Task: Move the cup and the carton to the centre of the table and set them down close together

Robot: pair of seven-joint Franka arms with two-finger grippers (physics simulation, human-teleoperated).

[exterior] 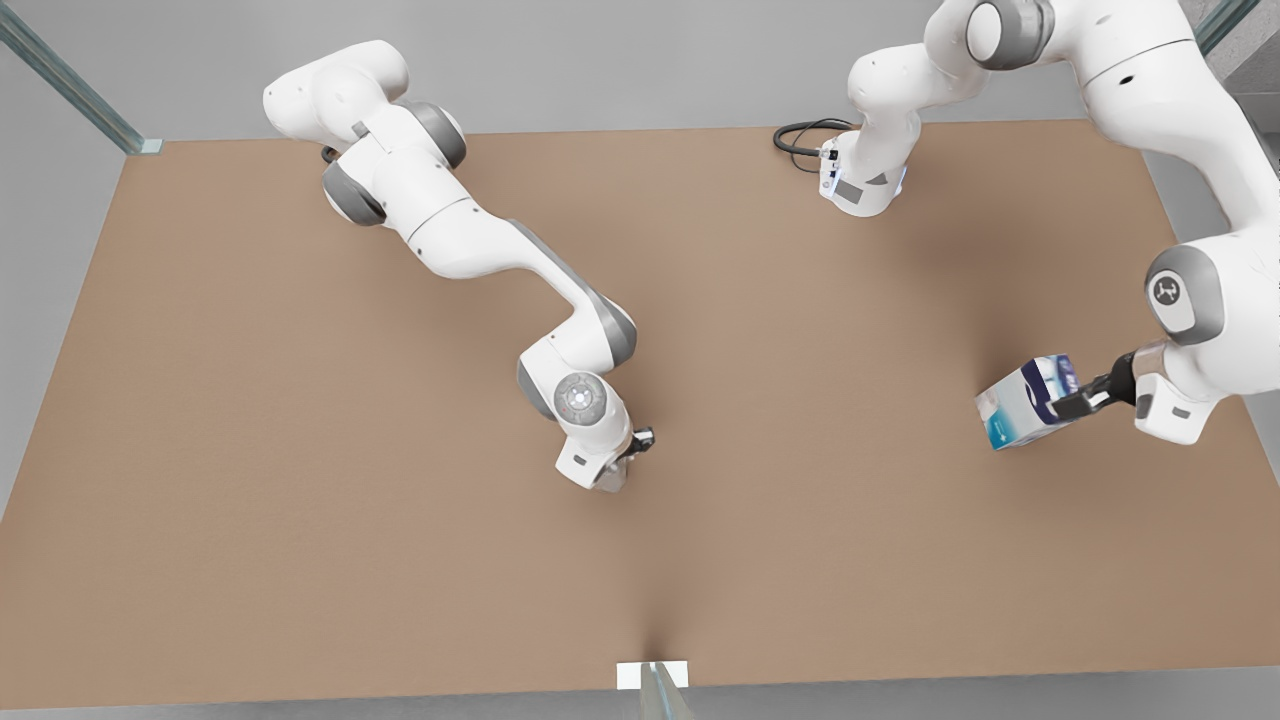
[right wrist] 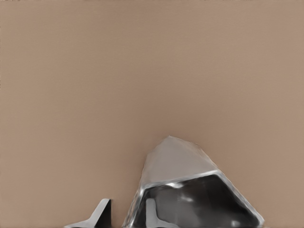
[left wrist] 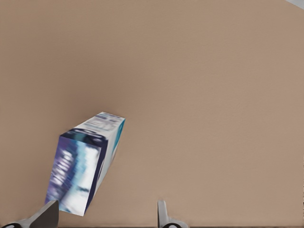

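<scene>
Carton (exterior: 1020, 405): we judge it light and stiff; left gripper (exterior: 1068, 403) is open at its 3 o'clock end.
Cup (right wrist: 190, 194): we judge it slippery; right gripper (exterior: 632, 452) is open astride its rim.

Cup (right wrist: 190, 190) cut off by the right wrist view's edge; in the front view, hidden under the arm.

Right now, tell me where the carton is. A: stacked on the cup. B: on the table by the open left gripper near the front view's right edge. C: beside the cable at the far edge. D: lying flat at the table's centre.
B: the carton rests on the table by the open left gripper, near the table's edge on the front view's right.
</scene>
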